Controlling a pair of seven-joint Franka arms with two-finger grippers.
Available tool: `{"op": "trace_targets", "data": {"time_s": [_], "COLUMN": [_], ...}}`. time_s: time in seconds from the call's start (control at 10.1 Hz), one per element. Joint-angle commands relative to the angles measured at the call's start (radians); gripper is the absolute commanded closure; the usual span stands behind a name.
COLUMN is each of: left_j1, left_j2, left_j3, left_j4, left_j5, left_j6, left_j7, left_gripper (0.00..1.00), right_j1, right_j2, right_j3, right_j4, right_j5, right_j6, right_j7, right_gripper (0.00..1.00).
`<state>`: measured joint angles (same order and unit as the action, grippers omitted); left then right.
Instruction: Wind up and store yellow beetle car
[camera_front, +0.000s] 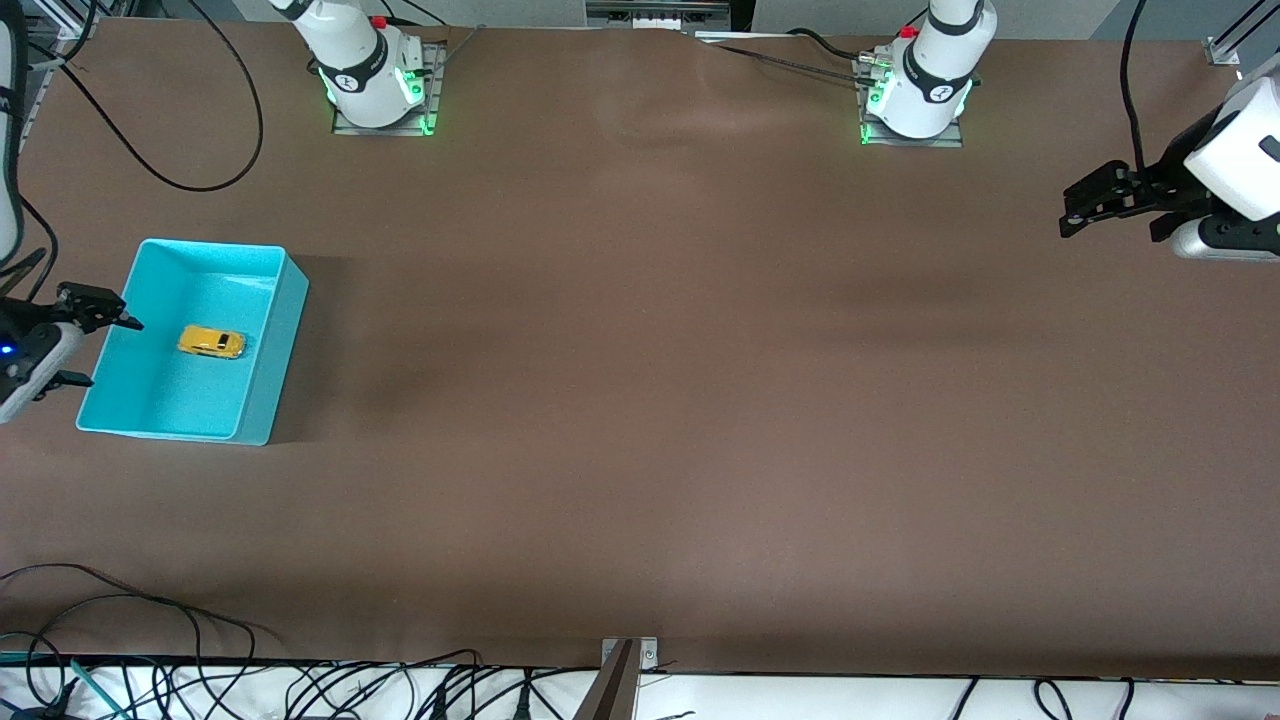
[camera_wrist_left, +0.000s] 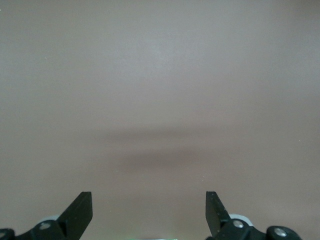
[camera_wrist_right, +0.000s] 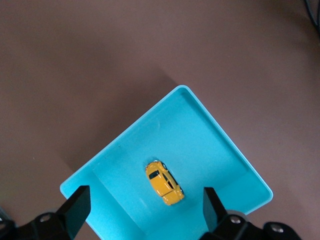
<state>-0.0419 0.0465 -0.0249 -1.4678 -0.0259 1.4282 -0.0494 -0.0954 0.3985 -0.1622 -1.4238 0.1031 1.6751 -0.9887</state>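
The yellow beetle car (camera_front: 211, 342) lies on its wheels on the floor of the turquoise bin (camera_front: 276, 340), near the right arm's end of the table. My right gripper (camera_front: 110, 352) is open and empty, up in the air over the bin's outer wall. In the right wrist view the car (camera_wrist_right: 164, 182) lies in the bin (camera_wrist_right: 210, 150) below my open right gripper (camera_wrist_right: 145, 210), apart from both fingers. My left gripper (camera_front: 1108, 225) is open and empty over bare table at the left arm's end. The left wrist view shows only my open gripper (camera_wrist_left: 149, 210) and table.
The brown table (camera_front: 640, 400) spreads wide between the bin and the left gripper. Both arm bases (camera_front: 375, 75) stand along the table edge farthest from the front camera. Loose cables (camera_front: 150, 620) lie at the edge nearest that camera.
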Motion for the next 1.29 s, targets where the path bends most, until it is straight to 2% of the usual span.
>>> {"op": "trace_targets", "data": {"time_s": [0.0,0.1,0.4,0.5,0.89,1.19], "left_j1": [0.000,0.000,-0.001,0.000,-0.001,0.004], "left_j2": [0.015,0.013,0.013,0.013,0.013,0.013], "left_j3": [0.002,0.002,0.002,0.002,0.000,0.003], "left_j4": [0.032,0.032,0.032,0.034,0.032,0.034], "left_j5": [-0.017,-0.017,-0.017,-0.017,-0.017,-0.016], "left_j6": [-0.015,-0.015,-0.015,-0.015,-0.015,-0.015], "left_j7": [0.026,0.026,0.026,0.026,0.026,0.026], "left_gripper": [0.00,0.00,0.00,0.00,0.00,0.00], "right_j1": [0.020,0.029,0.036,0.036,0.037,0.069], "right_j2": [-0.030,-0.062,-0.110,-0.127,-0.251,-0.386], "right_j3": [0.000,0.001,0.058,0.081,0.105,0.104], "right_j4": [0.028,0.023,0.019,0.019,-0.016,-0.171], "right_j5": [0.010,0.012,0.012,0.007,-0.069,-0.074], "right_j6": [-0.038,-0.040,-0.098,-0.110,-0.163,-0.014], "right_j7": [0.331,0.458,0.855,0.925,0.961,0.961], "right_gripper": [0.00,0.00,0.00,0.00,0.00,0.00]}}
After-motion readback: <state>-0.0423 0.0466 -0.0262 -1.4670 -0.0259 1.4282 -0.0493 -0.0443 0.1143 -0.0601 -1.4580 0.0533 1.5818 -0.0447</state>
